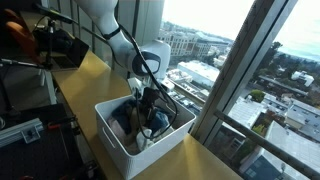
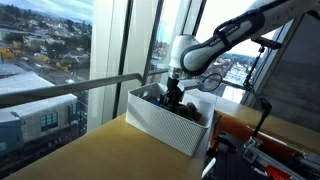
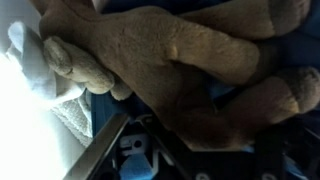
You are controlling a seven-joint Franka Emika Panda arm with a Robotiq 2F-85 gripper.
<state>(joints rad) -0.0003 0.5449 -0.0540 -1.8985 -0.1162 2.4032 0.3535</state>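
The Robotiq gripper was pictured deep in a white rectangular plastic bin, with a brown plush fabric toy pressed close beneath the jaws. Whether they were clamped on it could not be told. A grasp was judged under way, and firm closure was called for next.

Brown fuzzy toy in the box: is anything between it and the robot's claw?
Nothing visible is. The gripper is down inside the white bin, and in the wrist view the brown plush toy fills the picture close up, with nothing over it.
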